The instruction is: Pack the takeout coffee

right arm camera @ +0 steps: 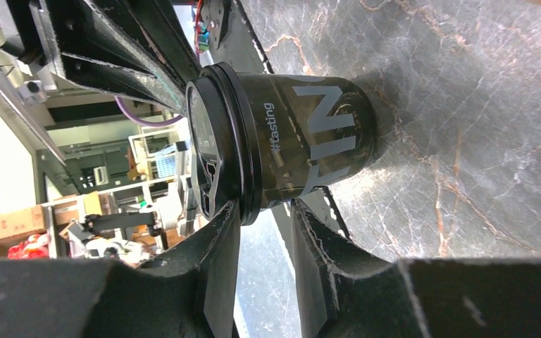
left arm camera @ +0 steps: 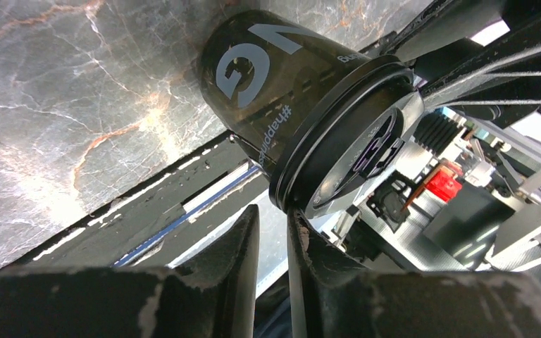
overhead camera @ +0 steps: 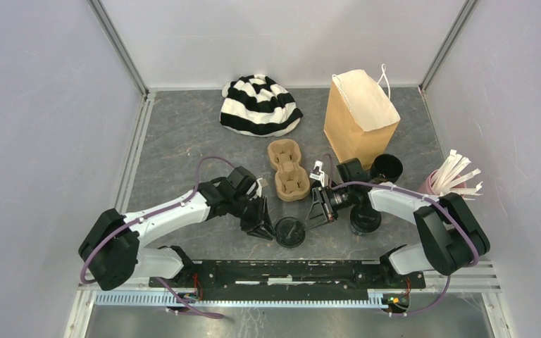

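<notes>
a lidded black coffee cup (overhead camera: 290, 231) stands upright on the grey marbled table (overhead camera: 183, 141), close to the near edge and right between the two arms. the left gripper (overhead camera: 262, 227) sits low on the cup's left side and the right gripper (overhead camera: 318, 215) on its right side, both aimed in at it. in the left wrist view the cup (left arm camera: 268, 84) shows pale lettering on its dark wall and the flat black lid (left arm camera: 352, 151) is on. the left gripper (left arm camera: 273, 220) has its jaws only narrowly apart, and one fingertip is at the lid's rim; whether it touches i can't tell. the right wrist view shows the same cup (right arm camera: 310, 141) from the other side. the right gripper (right arm camera: 268, 225) also has a narrow gap and holds nothing, with one finger (right arm camera: 225, 239) just under the lid's edge. farther back, a brown moulded two-cup carrier (overhead camera: 287, 169) lies empty near the table's middle, and a brown paper bag (overhead camera: 361, 116) stands open behind it to the right. a second black cup (overhead camera: 386, 167) stands just beside the bag's near corner. another round black thing (overhead camera: 364, 220) sits partly under the right arm; what it is i can't tell. a striped black-and-white hat (overhead camera: 260, 104) lies at the back, and a pink cup of white sticks (overhead camera: 451, 179) stands at the right edge.
</notes>
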Controlling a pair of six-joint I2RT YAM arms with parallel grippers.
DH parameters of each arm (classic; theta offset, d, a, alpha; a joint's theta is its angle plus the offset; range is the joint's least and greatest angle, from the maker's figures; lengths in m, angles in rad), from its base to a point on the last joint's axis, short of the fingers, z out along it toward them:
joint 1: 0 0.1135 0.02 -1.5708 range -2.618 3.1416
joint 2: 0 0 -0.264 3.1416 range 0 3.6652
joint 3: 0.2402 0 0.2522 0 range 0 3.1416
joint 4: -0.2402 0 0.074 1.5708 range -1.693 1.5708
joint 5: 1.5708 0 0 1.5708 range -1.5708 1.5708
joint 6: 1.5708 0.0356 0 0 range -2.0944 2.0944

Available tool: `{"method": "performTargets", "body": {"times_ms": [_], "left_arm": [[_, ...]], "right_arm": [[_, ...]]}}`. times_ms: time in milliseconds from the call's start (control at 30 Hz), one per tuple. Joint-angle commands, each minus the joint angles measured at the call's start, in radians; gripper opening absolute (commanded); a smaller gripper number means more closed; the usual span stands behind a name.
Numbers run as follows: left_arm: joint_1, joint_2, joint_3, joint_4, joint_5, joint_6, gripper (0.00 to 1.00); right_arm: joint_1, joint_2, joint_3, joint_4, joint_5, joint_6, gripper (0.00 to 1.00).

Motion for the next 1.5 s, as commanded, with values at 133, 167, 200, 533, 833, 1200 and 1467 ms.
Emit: {"method": "performTargets", "body": {"times_ms": [133,167,200,533,833,1200,1467], "left_arm": [[-0.016,0.046,0.131,-0.164,-0.338,0.066,0.30],[-0.016,0.048,0.149,-0.174,-0.348,0.072,0.32],[-0.016,0.050,0.170,-0.185,-0.357,0.078,0.32],[-0.016,0.046,0.237,-0.224,-0.400,0.090,0.43],[-0.016,0.060,0.291,-0.234,-0.440,0.130,0.50],[-0.016,0.165,0.400,-0.246,-0.466,0.201,0.54],[-0.016,0.240,0.473,-0.250,-0.458,0.246,0.60]], "right_arm": [[0.025,-0.003,0.080,-0.058,0.142,-0.067,0.39],[0.024,0.001,0.088,-0.057,0.141,-0.065,0.39],[0.023,0.003,0.093,-0.057,0.142,-0.065,0.40],[0.016,-0.010,0.112,-0.085,0.145,-0.079,0.45],[0.013,-0.020,0.121,-0.110,0.151,-0.089,0.49],[0.029,-0.038,0.113,-0.128,0.148,-0.102,0.52],[0.060,-0.023,0.120,-0.124,0.137,-0.109,0.55]]}}
